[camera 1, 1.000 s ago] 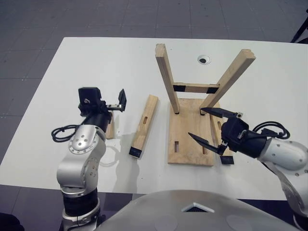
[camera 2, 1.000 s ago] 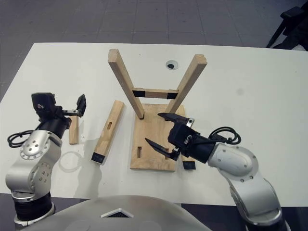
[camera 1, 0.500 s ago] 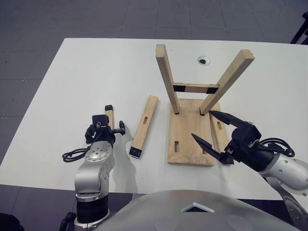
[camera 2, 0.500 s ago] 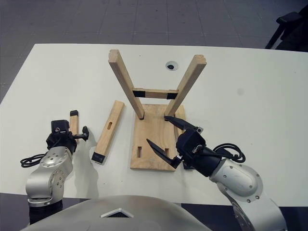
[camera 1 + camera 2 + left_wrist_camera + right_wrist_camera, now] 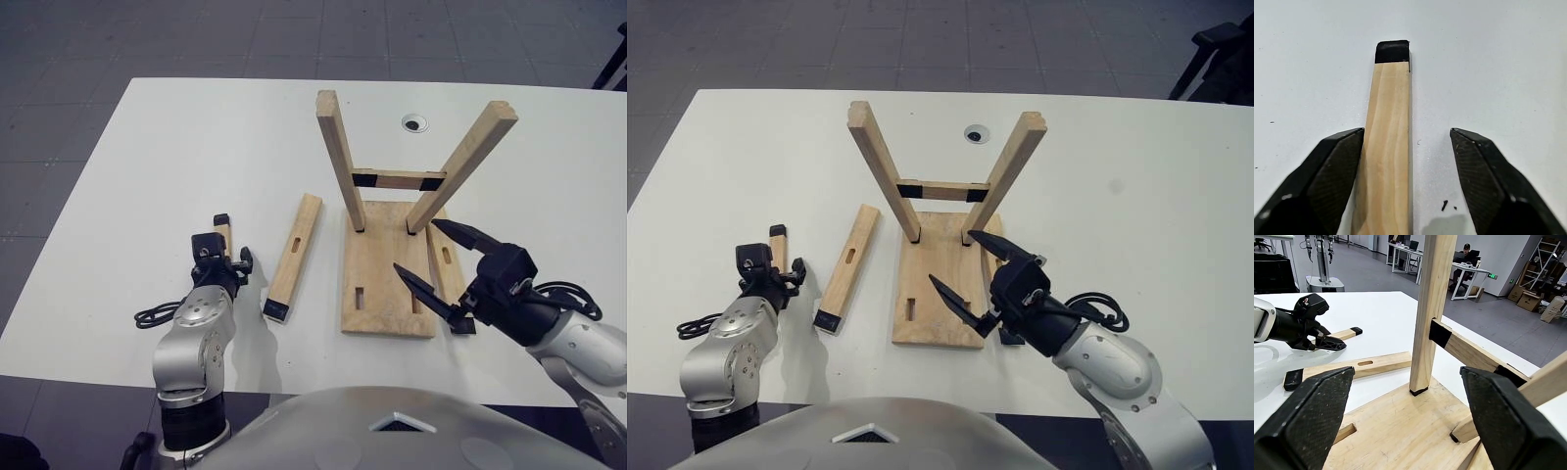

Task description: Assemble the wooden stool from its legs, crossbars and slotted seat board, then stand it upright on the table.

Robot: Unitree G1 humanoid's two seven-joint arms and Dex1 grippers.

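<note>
The seat board point(image 5: 377, 269) lies flat on the white table. Two legs point(image 5: 340, 157) stand in its far slots, joined by a black-tipped crossbar point(image 5: 397, 179). A loose slotted leg point(image 5: 294, 253) lies left of the board. Another slotted piece point(image 5: 447, 257) lies along the board's right edge, partly hidden. My right gripper point(image 5: 415, 245) hovers open over the board's right side, facing the standing legs point(image 5: 1430, 308). A short crossbar point(image 5: 1387, 147) lies between the open fingers of my left gripper point(image 5: 1406, 132), close to one finger point(image 5: 1334, 166). That crossbar's far black tip point(image 5: 221, 219) shows beyond the gripper point(image 5: 233, 262).
A round cable hole point(image 5: 414, 121) sits in the table behind the stool. A black cable point(image 5: 155, 314) loops beside my left wrist near the table's front edge point(image 5: 88, 348). Bare table surface lies at the far left and far right.
My left arm has come down from a raised pose and set its open gripper around the short crossbar. My right gripper has drawn back a little from the board, still open.
</note>
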